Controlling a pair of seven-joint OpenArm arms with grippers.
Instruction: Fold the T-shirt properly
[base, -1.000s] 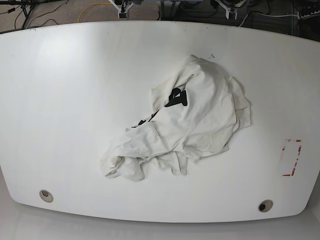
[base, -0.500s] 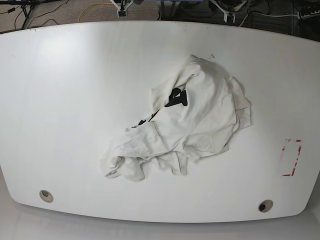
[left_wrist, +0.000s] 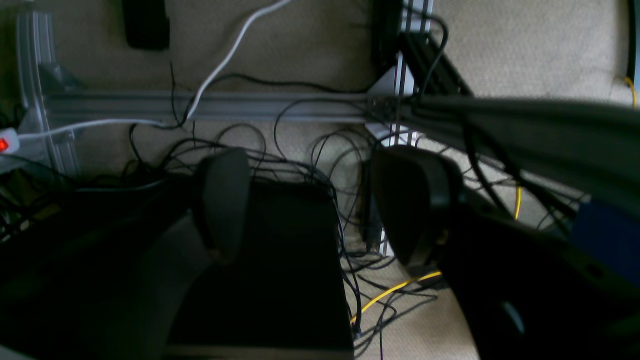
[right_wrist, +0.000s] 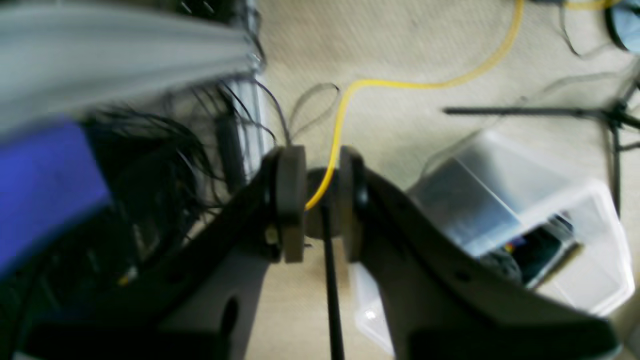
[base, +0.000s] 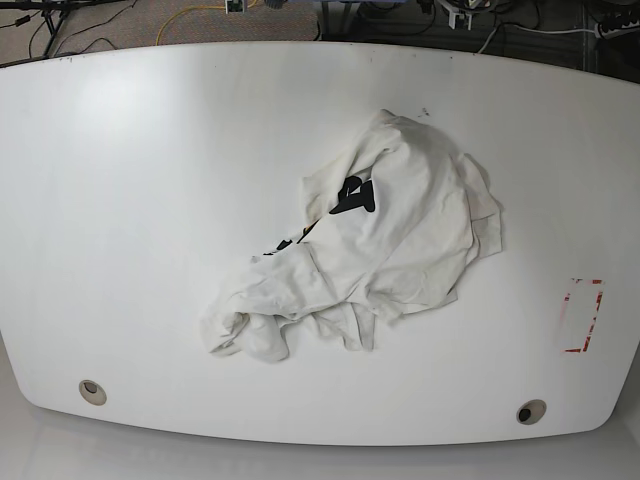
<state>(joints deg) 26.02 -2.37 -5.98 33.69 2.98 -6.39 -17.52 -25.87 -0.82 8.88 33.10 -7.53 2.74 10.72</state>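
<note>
The T-shirt (base: 390, 240) lies crumpled in a heap right of the table's middle in the base view, cream with black lettering (base: 355, 195) showing, one bunched end trailing toward the front left. Neither gripper is near it; both hang beyond the table's far edge, over the floor. In the left wrist view my left gripper (left_wrist: 312, 205) is open wide, with nothing between its dark fingers (left_wrist: 220, 200). In the right wrist view my right gripper (right_wrist: 320, 200) has only a narrow gap between its pads (right_wrist: 291, 200), and nothing is in it.
The white table (base: 130, 200) has a red-marked rectangle (base: 582, 315) at the right and two round holes (base: 92, 391) (base: 531, 411) near the front edge. Below the grippers are carpet, tangled cables, a yellow cable (right_wrist: 400, 85) and a clear plastic bin (right_wrist: 525, 225).
The arm tips seen at the table's far edge have drawn back almost out of the base view. The T-shirt has not moved.
</note>
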